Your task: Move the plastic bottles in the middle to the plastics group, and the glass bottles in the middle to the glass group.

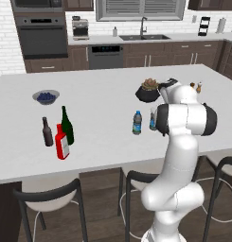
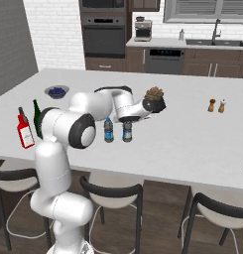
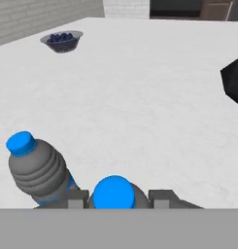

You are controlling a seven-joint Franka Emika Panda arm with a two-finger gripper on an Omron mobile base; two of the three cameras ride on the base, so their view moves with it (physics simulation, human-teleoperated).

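Two small plastic bottles with blue caps stand side by side in the middle of the white island counter [image 2: 192, 139]. My gripper [image 3: 119, 199] comes down over the right one [image 2: 127, 131], and its fingers [image 3: 76, 199] stand open on both sides of the bottle. The other plastic bottle [image 3: 40, 170] [image 1: 137, 122] stands free just to its left. At the counter's left end the red glass bottle [image 1: 62, 143] stands beside the glass group, a green wine bottle [image 1: 66, 125] and a brown bottle [image 1: 47, 132].
A dark pot with a plant [image 2: 154, 101] sits close behind the gripper. A bowl of blueberries [image 1: 46, 97] is at the far left, and salt and pepper shakers [image 2: 216, 105] stand to the right. Stools [image 2: 110, 193] line the counter's near edge.
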